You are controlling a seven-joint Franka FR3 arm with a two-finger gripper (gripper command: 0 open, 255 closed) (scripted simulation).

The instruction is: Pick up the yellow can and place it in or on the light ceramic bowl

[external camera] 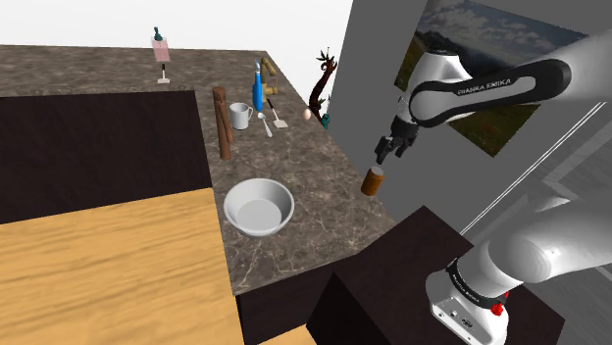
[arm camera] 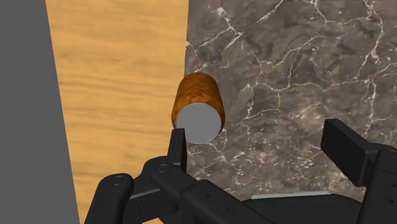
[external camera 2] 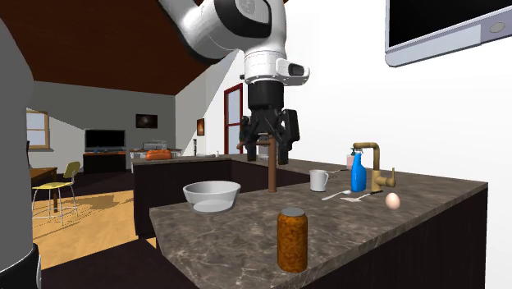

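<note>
holding the gripper wide open, jaws gripping nothing, just above the orange-brown can standing upright near the counter's edge, well apart from the pale bowl. probably approaching; next needing centring over the lid, then lowering.

White arm, dark joints, FRANKA EMIKA lettering, black tool.
</note>
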